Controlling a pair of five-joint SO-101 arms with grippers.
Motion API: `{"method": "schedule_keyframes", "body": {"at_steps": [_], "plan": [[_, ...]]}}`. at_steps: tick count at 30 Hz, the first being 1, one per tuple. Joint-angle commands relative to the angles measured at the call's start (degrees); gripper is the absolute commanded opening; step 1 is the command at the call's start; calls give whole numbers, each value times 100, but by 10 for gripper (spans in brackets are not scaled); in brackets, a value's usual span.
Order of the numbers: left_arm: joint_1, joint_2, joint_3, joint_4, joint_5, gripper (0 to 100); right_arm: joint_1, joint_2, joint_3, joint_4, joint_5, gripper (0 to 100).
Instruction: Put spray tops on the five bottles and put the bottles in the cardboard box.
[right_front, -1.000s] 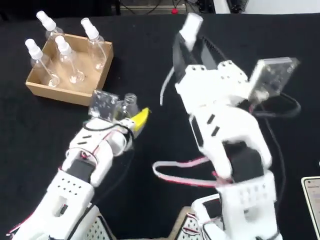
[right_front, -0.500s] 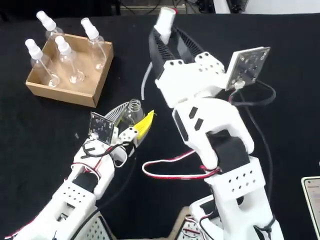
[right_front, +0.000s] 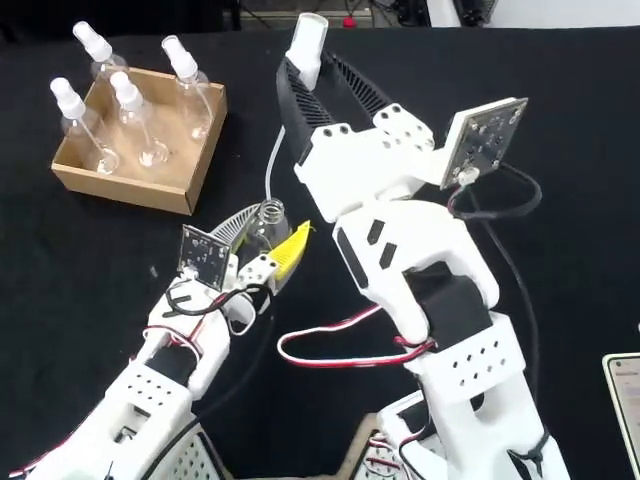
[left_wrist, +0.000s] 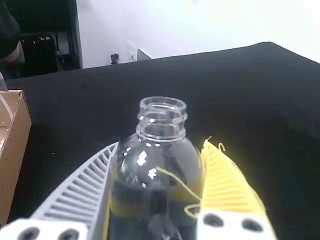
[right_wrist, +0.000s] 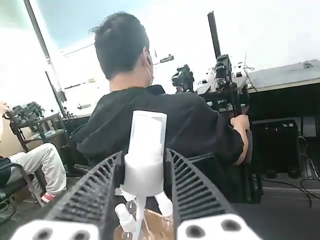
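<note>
High view: left claw (right_front: 265, 235) clamped on uncapped clear bottle (right_front: 267, 213), held upright, likely to receive a top. Just beyond, right claw (right_front: 310, 68) clamped on white spray top (right_front: 305, 38), dip tube (right_front: 270, 160) dangling toward the bottle's neck. Cardboard box (right_front: 130, 185) near left claw, four capped bottles (right_front: 125, 95) inside.

Black bench (right_front: 580, 100), tan cardboard box (right_front: 125, 185), clear bottle (left_wrist: 160, 145). The left end effector (right_front: 268, 225) has one ribbed yellow finger, one seemingly pale grey; the right end effector (right_front: 305, 62) is ribbed black, its spray top (right_wrist: 145, 150) white.
</note>
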Motion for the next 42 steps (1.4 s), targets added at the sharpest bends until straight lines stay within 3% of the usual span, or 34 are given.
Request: {"method": "schedule_keyframes", "body": {"at_steps": [1,34,42], "plan": [[31,-97,-57,-141,44,130,-79,13,-22,-176,-9,11],[-312,-97,22,-141,62,127,-62,22,286,-193,-9,15],[-312,-97,-4,-149,62,127,-79,22,831,-1178,-9,15]]}}
